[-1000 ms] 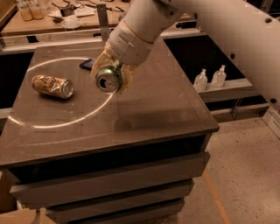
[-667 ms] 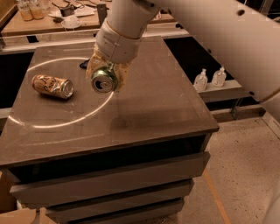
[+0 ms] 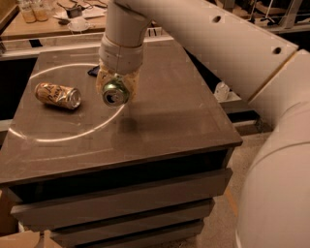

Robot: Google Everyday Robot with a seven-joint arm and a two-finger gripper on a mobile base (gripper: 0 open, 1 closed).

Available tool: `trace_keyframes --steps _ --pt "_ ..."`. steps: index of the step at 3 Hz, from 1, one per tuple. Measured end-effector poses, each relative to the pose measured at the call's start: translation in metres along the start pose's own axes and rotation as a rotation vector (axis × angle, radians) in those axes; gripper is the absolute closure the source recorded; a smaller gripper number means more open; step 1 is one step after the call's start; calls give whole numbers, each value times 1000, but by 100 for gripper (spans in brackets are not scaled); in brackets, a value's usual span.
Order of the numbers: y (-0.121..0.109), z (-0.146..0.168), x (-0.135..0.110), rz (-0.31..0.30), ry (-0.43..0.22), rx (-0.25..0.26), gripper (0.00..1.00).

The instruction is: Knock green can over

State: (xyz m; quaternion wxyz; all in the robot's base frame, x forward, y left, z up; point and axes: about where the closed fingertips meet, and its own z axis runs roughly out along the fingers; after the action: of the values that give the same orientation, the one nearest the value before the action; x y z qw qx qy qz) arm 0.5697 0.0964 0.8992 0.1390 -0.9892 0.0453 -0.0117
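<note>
closest to me, the robot's fat white arm fills the lower right corner and sweeps up and leftward over everything. below it stands a dark cabinet with stacked drawers on its front face. a thin ring of light is cast across the left half of the top.

inside that ring, a tan-orange can lies on its side, silver end turned toward the right. just beside it, at the ring's right edge, the gripper points down from the arm's wrist, and its pale fingers are clamped on either side of the green can. the can is held horizontal, silver top and pull tab facing me, and it looks lifted off the surface (its shadow falls on the top a little below and to the right). the two cans are near each other but not touching.

behind the gripper a small dark object rests on the cabinet top; i can't make out what it is. off the cabinet's right side, a clear plastic bottle sits lower down. farthest back, a wooden desk carries a few amber jars and a white cup.
</note>
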Motion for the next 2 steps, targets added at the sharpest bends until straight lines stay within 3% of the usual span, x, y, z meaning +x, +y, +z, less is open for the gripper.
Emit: trace_keyframes --steps 1,2 --pt "8 15 3 -2 -19 -48 100" --pt "12 28 4 3 -34 -85 82"
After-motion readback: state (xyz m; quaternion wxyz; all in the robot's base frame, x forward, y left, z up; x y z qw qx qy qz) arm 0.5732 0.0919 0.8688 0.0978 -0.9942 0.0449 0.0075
